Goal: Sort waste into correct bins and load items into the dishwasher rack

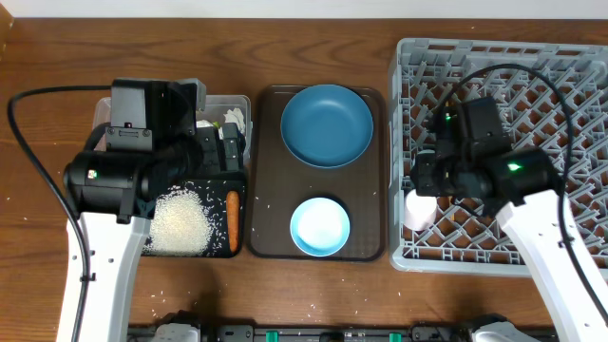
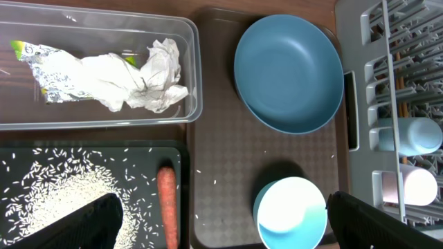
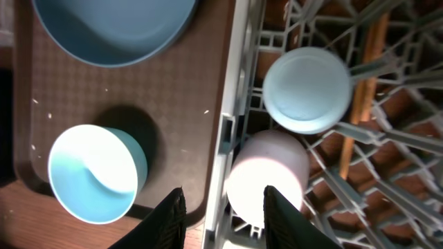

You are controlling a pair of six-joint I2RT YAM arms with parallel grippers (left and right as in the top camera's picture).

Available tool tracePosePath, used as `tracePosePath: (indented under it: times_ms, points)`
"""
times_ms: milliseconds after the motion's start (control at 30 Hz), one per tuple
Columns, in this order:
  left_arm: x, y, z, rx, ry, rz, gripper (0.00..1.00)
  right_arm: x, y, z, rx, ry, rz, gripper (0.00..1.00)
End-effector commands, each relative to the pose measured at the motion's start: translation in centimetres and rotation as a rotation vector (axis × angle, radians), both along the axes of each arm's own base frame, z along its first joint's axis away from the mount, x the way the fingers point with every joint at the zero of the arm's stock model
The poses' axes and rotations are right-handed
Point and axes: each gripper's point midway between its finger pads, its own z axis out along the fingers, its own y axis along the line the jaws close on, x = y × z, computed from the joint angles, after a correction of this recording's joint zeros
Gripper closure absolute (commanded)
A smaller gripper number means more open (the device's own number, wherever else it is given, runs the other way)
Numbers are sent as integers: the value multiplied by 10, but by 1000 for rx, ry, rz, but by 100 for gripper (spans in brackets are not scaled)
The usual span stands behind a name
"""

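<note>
left gripper (image 2: 225,223) spread wide; right gripper (image 3: 225,220) parted

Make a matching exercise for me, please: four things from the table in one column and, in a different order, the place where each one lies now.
Things
1. carrot
2. crumpled tissue
3. pink cup
4. light blue bowl

Places
A. in the grey rack
B. on the brown tray
C. on the black tray
D. in the clear tub

Pairs: 1-C, 2-D, 3-A, 4-B
</note>
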Motion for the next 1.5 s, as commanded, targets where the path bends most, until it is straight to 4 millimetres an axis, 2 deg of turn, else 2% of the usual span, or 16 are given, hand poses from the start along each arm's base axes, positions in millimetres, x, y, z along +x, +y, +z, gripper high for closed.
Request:
tracePosePath:
  times_ms: [0,233,833,867,967,1000,1133,1467]
  points:
    - [1,3,0,7,1,12,3,-6,9,-24,4,58,14,65]
    - [1,3,0,7,1,12,3,2,15,-55,-3,37,25,66]
    - [1,3,0,7,1,12,3,14,22,-86,15,-56,22,68]
    - [1,3,0,7,1,12,3,14,22,-86,15,-57,22,70]
    - [1,3,0,7,1,12,3,15,20,-86,6,-62,18,89]
    - [1,3,0,7,1,12,3,15,18,-87,-7,-61,13,91]
    - [1,3,0,7,1,12,3,15,5,-89,-75,-61,-15,92]
    - [1,3,0,7,1,12,4,10,-11,-93,-111,-31,-4,97]
